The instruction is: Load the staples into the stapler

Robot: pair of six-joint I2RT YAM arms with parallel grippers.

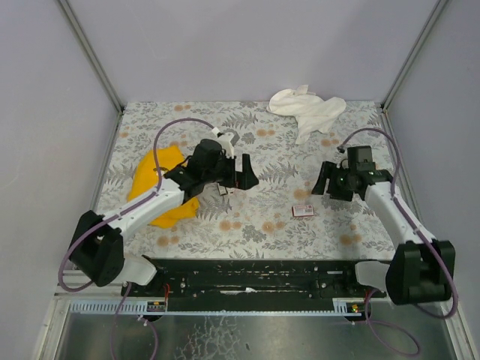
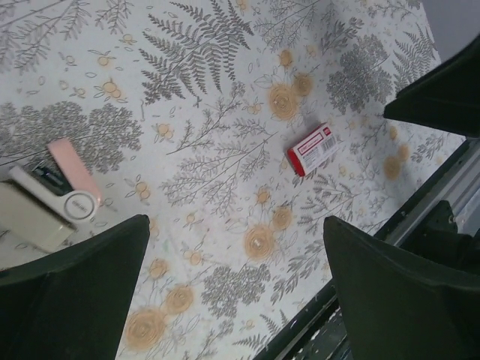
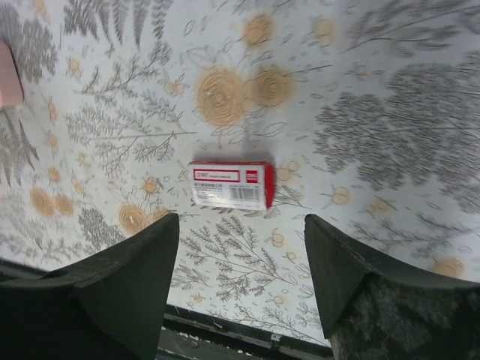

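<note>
The box of staples [image 3: 231,184] is seen lying flat on the bench [image 1: 262,225], label up, right of the middle and toward the near edge. It is near the right gripper [image 3: 241,225], whose jaws are spread with nothing between them. The pink stapler [image 2: 73,171] is laid near the bench's middle, right against a pale block [image 2: 34,214], close by the left gripper [image 2: 236,225] — spread wide, empty.

The desk [image 1: 262,225] wears a pale covering printed with grey ferns and orange flowers. On it lie a crumpled yellow cloth [image 1: 154,176] at the left, a bunched white cloth [image 1: 307,109] at the far edge, a small dark-red cardboard box of staples [image 1: 302,210] with a pale label near the middle, and a tiny pink plastic stapler [image 2: 71,169] just beside a pale beige block [image 2: 30,217].
</note>
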